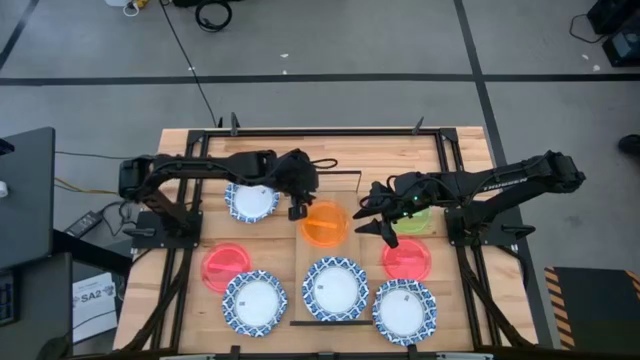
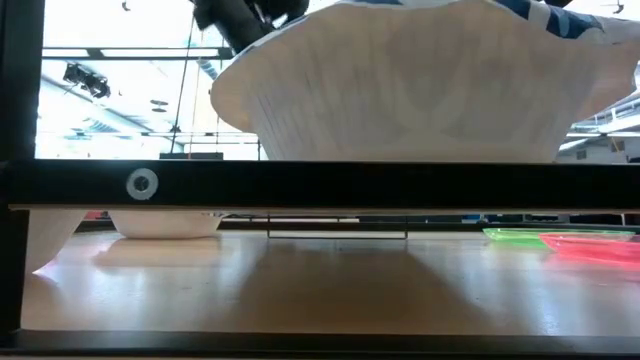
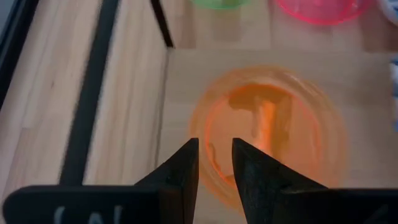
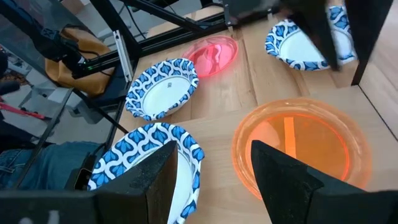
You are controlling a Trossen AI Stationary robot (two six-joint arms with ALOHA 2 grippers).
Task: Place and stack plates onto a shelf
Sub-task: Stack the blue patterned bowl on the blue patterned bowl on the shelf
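Observation:
The orange plate [image 1: 325, 223] [image 3: 273, 134] lies flat on the light-wood shelf [image 1: 303, 262] [image 3: 261, 62]. A blue-rimmed white plate [image 1: 335, 288] lies on the same board, nearer the table's near edge. My left gripper [image 1: 297, 210] [image 3: 214, 163] is over the orange plate's left rim with a narrow gap between its fingers. My right gripper [image 1: 378, 216] [image 4: 214, 163] hovers open and empty just right of the orange plate [image 4: 298, 146]. The yellow-green plate [image 1: 417, 220] lies partly hidden under the right arm. My left gripper comes from above, slanting from the table's left. Both fingers are above the orange plate's left rim [image 3: 211, 177], side by side along it. Neither finger touches the rim. The plate rests flat on the shelf.
Blue-rimmed plates lie at the far left [image 1: 252, 201], near left [image 1: 255, 303] and near right [image 1: 404, 311]. Red-pink plates lie at left [image 1: 224, 266] and right [image 1: 406, 259]. Black frame rails run along the table's sides. In the low view a blue-rimmed plate [image 2: 420, 80] fills the foreground.

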